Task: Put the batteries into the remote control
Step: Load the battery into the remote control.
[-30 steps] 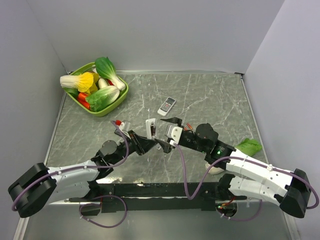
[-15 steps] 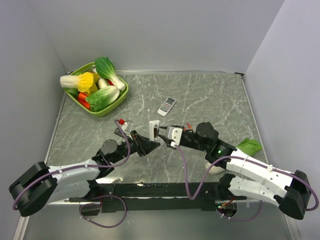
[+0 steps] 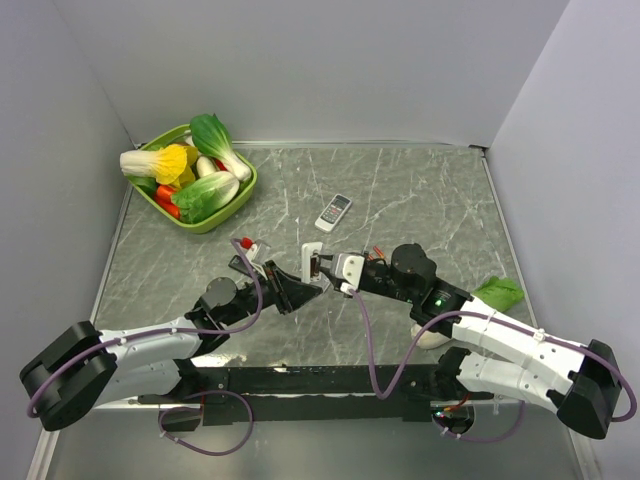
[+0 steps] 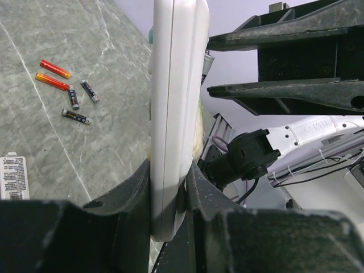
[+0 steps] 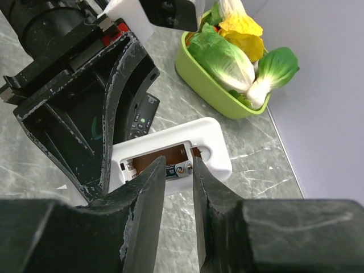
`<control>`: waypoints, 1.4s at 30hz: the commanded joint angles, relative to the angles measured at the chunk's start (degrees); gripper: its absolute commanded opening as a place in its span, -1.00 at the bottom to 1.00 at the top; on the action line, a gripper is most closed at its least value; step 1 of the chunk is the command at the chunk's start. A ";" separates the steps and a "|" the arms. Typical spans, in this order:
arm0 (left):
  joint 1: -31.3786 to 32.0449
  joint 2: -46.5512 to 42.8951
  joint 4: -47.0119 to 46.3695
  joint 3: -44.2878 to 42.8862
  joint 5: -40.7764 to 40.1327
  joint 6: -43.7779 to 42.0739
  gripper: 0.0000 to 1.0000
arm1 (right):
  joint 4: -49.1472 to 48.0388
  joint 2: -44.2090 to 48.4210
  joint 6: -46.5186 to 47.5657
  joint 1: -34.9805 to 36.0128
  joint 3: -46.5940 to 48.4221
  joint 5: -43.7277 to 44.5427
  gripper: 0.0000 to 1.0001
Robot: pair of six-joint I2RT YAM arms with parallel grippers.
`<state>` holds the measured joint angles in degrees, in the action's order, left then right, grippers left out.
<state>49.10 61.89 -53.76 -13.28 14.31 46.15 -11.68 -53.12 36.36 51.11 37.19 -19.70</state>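
Observation:
My left gripper (image 3: 303,286) (image 4: 169,170) is shut on the lower end of a white remote control (image 3: 311,257) (image 4: 173,108) and holds it upright on edge. The remote's (image 5: 211,143) back compartment faces my right gripper (image 3: 324,271) (image 5: 179,163). A dark battery (image 5: 182,169) with a silvery end lies inside the compartment. The right jaws stand a narrow gap apart just in front of that battery, with nothing clamped between them. Several loose batteries (image 4: 73,98) (image 3: 378,252), orange-red and dark, lie on the table beyond the remote.
A small grey remote (image 3: 334,211) lies mid-table. A dark remote (image 5: 139,118) lies under the left gripper. A green basket (image 3: 243,192) (image 5: 200,81) of toy vegetables stands at the back left. A green leaf (image 3: 497,293) lies by the right arm. A small labelled flat piece (image 4: 12,179) rests on the table.
The right gripper's jaws have narrowed from wide open while staying at the remote's compartment. The left gripper has raised the remote slightly.

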 commanded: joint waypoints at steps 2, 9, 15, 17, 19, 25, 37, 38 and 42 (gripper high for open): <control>0.29 0.07 -4.43 -2.37 1.34 -1.06 -0.98 | -0.18 -0.23 0.64 -0.31 1.84 -1.65 -0.37; 0.29 -0.36 -4.43 -2.46 1.87 -1.41 -0.97 | 1.57 -1.19 0.56 -0.40 2.36 -2.44 -0.62; 0.29 -2.38 -5.22 -1.58 0.73 -1.68 -0.98 | 2.89 -2.42 0.38 -0.40 2.27 -2.10 -0.70; 0.29 -3.70 -5.39 -1.14 0.29 -1.68 -0.98 | 3.16 -2.77 0.20 -0.49 2.01 -1.66 -0.70; 0.29 -5.01 -5.39 -0.79 -0.42 -2.03 -0.97 | 3.07 -3.30 0.12 -0.49 1.75 -1.13 -0.71; 0.29 -7.83 -5.05 0.27 -1.74 -3.08 -0.97 | 2.01 -4.27 -0.76 -0.75 0.95 -0.07 -0.83; 0.29 -9.68 -5.22 0.53 -1.47 -4.31 -0.97 | 3.86 -8.05 0.20 -0.75 1.75 2.74 -0.95; 0.29 -9.94 -4.96 0.45 -1.65 -4.31 -0.97 | 3.86 -8.31 0.55 -0.66 1.66 3.52 -0.94; 0.29 -11.78 -4.60 0.36 -2.26 -3.79 -0.97 | 3.60 -10.06 2.31 -0.05 1.22 7.29 -0.88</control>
<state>49.04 54.65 -46.70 -11.03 10.22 43.72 -14.35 -60.25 36.47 50.98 38.68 -19.38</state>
